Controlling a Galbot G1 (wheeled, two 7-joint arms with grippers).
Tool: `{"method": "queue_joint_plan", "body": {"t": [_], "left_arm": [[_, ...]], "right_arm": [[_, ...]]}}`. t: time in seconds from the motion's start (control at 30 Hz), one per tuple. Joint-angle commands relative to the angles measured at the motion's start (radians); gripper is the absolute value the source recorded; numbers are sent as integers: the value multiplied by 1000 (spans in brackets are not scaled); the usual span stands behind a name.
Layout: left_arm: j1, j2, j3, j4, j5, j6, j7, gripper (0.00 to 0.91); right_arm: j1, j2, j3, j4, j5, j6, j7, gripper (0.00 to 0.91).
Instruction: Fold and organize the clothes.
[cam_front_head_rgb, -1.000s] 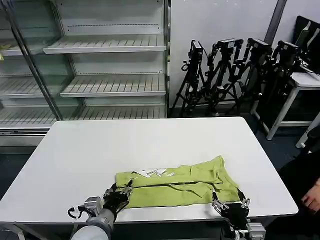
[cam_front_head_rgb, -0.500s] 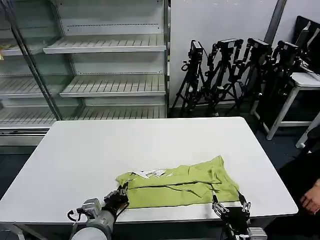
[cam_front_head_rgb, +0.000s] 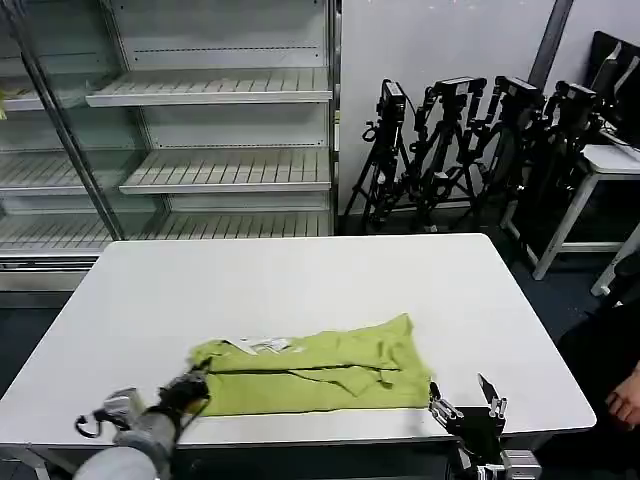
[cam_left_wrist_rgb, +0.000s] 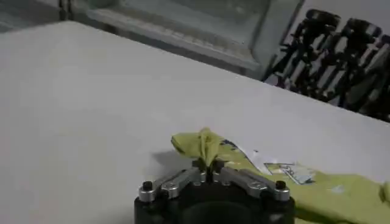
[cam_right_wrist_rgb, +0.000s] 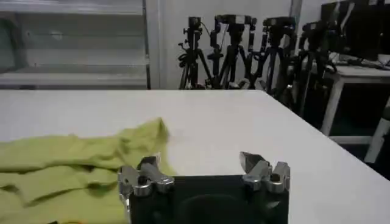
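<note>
The place looks like a robotics lab or test studio: a plain white rectangular table (cam_front_head_rgb: 300, 290), empty white slatted display shelving behind glass (cam_front_head_rgb: 200, 170), and black camera tripods (cam_front_head_rgb: 470, 150) (clustered against the white wall).

T-shirt (cam_right_wrist_rgb: 67, 173) | cut by frame edge (right wrist view)

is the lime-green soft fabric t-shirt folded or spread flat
Folded. The lime-green soft fabric T-shirt lies as a narrow layered band on the white table, its end pinched in the left gripper.
</note>
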Motion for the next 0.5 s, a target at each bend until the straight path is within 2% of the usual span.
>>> {"method": "queue_joint_plan", "body": {"t": [0.03, 0.13, 0.23, 0.3, 0.5], "left_arm": [[11, 196, -343, 20, -243, 10, 7, 40], [1, 196, -347, -25, -342, 4, 7, 40], [-19, 169, -291, -76, -441, -16, 6, 40], [-34, 117, -213, -122, -554, -28, 3, 40], [-68, -32, -50, -173, -678, -74, 7, 40]], "right_arm": [[1, -3, -2, -2, 1, 8, -5, 907], [1, -8, -5, -2, 0, 16, -11, 907], [5, -10, -3, -3, 1, 20, -11, 907], [4, -11, 0, -4, -1, 41, -25, 907], [19, -22, 8, -6, -9, 74, -40, 907]]}}
